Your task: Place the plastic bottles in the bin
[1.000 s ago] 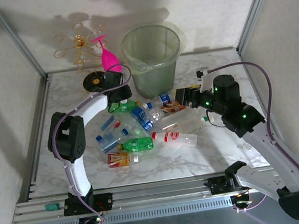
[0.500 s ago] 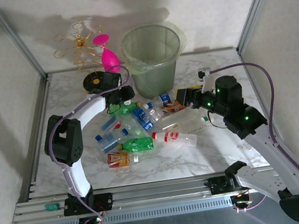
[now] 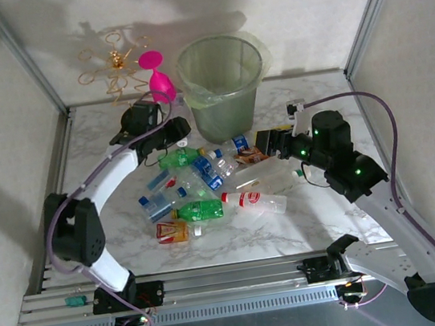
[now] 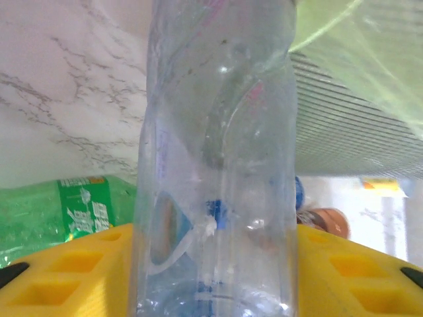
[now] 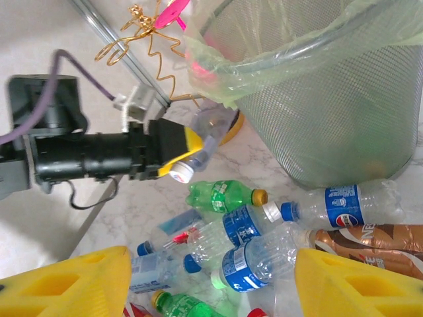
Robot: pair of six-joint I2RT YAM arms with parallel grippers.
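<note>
Top external: walled marble table [image 3: 315, 226] showing bare near edge; left gripper [image 3: 181, 127] clamping clear bottle [image 4: 218, 165]; right gripper [image 3: 267, 140] gaping, empty.

It looked like a robotics lab cell: a marble-print surface [image 3: 237, 245] boxed in by plain white panels [image 3: 301, 5] and aluminium posts [image 3: 22, 57], with a left arm [image 3: 109, 170] and right arm [image 3: 385, 204] bolted to a slotted rail [image 3: 217, 278].
</note>
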